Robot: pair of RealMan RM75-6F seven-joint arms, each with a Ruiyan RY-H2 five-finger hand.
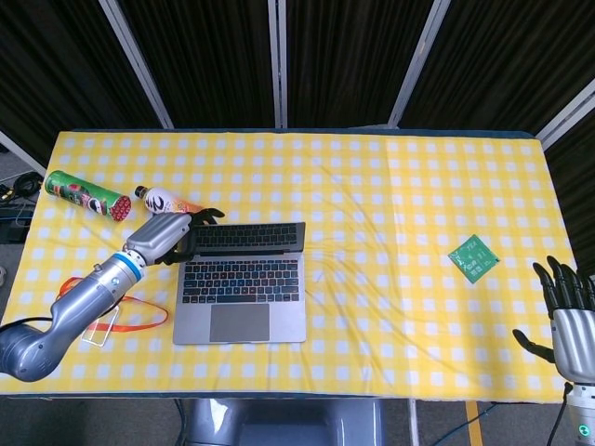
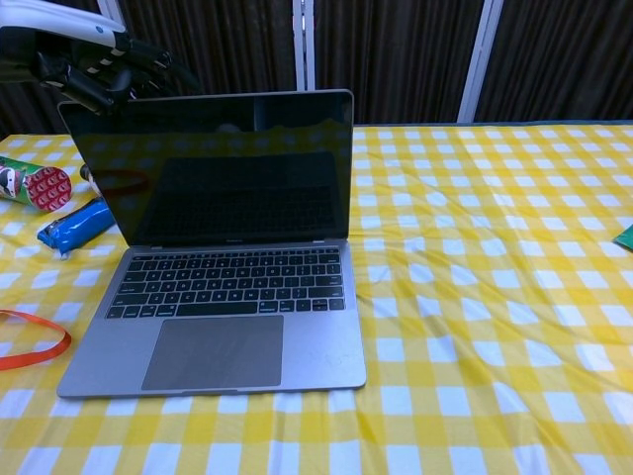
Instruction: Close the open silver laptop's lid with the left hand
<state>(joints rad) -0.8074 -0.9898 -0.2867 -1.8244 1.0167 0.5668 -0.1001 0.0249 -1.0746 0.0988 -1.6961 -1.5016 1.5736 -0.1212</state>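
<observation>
The silver laptop [image 1: 241,284] [image 2: 223,297] lies left of the table's middle with its dark lid [image 1: 247,238] [image 2: 213,168] tipped forward over the keyboard, still well open. My left hand [image 1: 167,233] [image 2: 104,71] is behind the lid's top left corner, its fingers spread and touching the lid's back near the upper edge. My right hand [image 1: 569,311] hangs at the table's front right corner, far from the laptop, fingers apart and holding nothing.
A green can [image 1: 85,195] [image 2: 30,183] lies at the far left, a bottle [image 1: 160,198] beside it. A blue packet [image 2: 79,222], an orange lanyard [image 1: 130,321] [image 2: 30,348] with a tag, and a green card [image 1: 472,256] also lie on the yellow checked cloth [image 1: 390,186].
</observation>
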